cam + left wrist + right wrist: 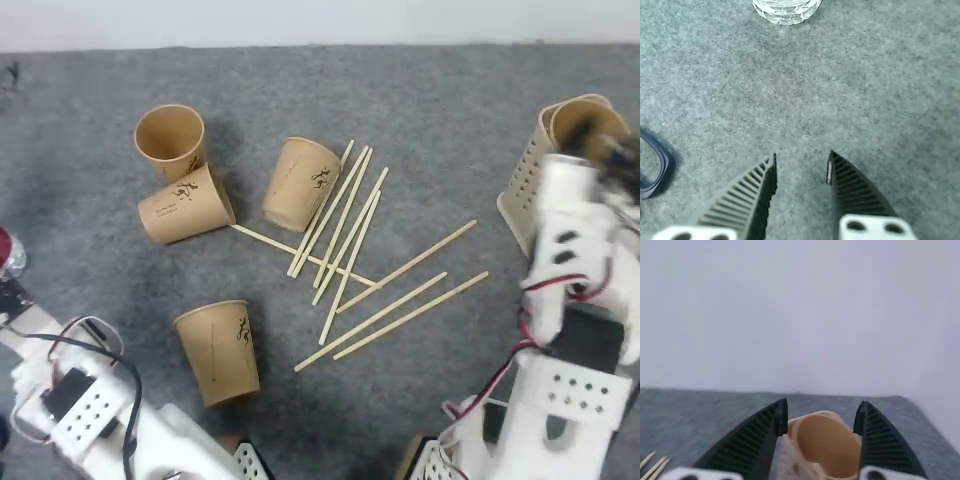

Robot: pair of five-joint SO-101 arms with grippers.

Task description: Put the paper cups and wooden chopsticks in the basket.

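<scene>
R gripper part-open near 1 paper cup at basket, 3 o'clock. L gripper part-open over mat. 4 loose cups, chopsticks centre.

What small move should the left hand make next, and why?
Probably turn the left hand toward the nearest paper cup. That hand is open and empty over the carpet, and this cup lies on its side outside the basket, closest to the left arm.
</scene>
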